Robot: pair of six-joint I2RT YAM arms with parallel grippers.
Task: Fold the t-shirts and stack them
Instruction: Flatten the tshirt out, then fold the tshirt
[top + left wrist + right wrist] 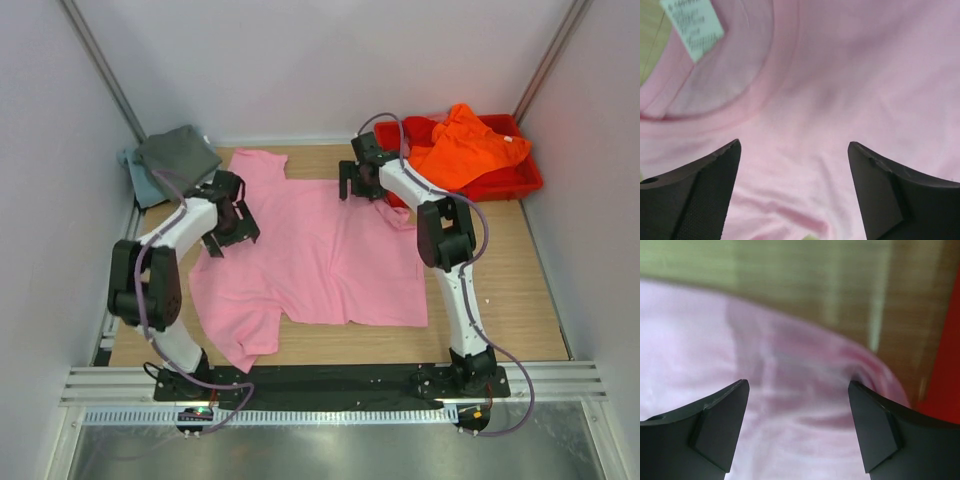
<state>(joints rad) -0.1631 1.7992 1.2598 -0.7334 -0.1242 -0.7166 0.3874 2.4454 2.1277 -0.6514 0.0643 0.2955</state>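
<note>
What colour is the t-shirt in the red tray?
The t-shirt is bright orange; top view shows best.

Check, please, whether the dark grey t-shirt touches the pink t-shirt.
Apart. The top view shows a narrow strip of bare wooden table between the dark grey t-shirt in the far left corner and the pink t-shirt.

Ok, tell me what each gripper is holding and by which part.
Nothing is held: the left gripper and the right gripper both stand open above the pink t-shirt.

2 white arms [455,300] — black joints.
</note>
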